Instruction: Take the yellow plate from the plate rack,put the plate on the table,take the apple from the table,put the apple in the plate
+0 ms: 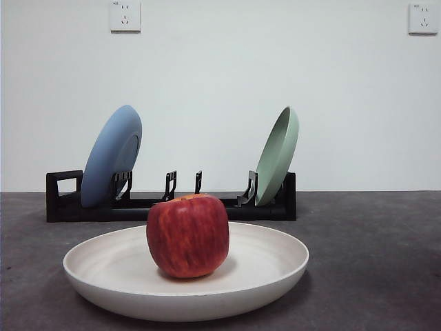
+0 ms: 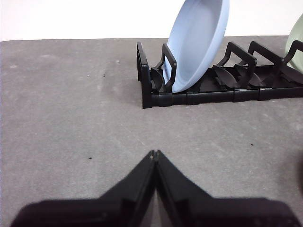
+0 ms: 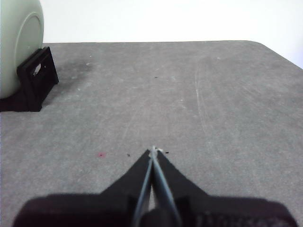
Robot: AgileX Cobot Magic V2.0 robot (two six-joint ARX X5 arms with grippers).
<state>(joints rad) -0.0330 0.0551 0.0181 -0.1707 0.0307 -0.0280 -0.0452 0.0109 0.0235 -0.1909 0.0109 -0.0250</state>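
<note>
Front view: yellow plate [image 1: 186,276] flat on the table [image 1: 372,262], right side up, near cam. Apple [image 1: 187,235] sits upright in plate, approx centre of the well, stem end up, touching plate floor only.

Plate rack [image 1: 172,200] behind plate, well apart from it, running across the table. Blue plate [image 1: 110,155] stands tilted in slot nr the loop-handle end; pale green plate [image 1: 278,155] tilted in slot at the opposite end. Middle dividers carry nothing. Two wall sockets [image 1: 125,15] high on white wall behind.

Left wrist view: left gripper [image 2: 154,153] above bare table, jaws pressed together, tips meeting, nothing between them. Rack end w/ blue plate [image 2: 199,42] ahead of it, well apart.

Right wrist view: right gripper [image 3: 153,150] above bare table, jaws pressed together, holding nothing. Rack end [image 3: 35,80] w/ green plate [image 3: 19,45] off to one side, well apart. Small red speck [image 3: 100,154] on table nr the tips.

Neither gripper visible in front view.
</note>
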